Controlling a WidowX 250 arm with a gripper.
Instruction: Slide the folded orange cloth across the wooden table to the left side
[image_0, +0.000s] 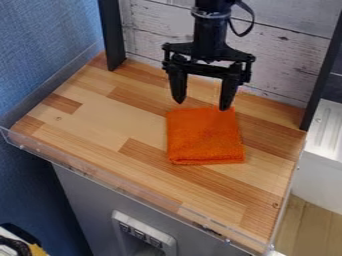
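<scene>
Hand (202, 103): being held above the far edge of the cloth, its two fingers pointing down and set wide apart, with nothing being gripped between them.
Orange cloth (205, 136): being laid out flat as a folded square, below the hand and towards the front; its far edge is being overlapped in view by one fingertip, though whether it is being touched cannot be told.
Worktop (113, 112): the cloth is being supported by its striped wood, which is being spread out beneath the hand.
White boards (284, 62): being placed behind the hand, framed by dark posts.
Clear guard (100, 176): being fixed along the front edge, well apart from the hand and beyond the cloth.
Grip risk: only the far edge is being lined up with the hand, so a shallow pinch could be slipping off, or only the top layer being caught and the fold being opened.
Height risk: with thin fabric being pressed too low, the wood could be struck; too high, the cloth could be missed.
</scene>
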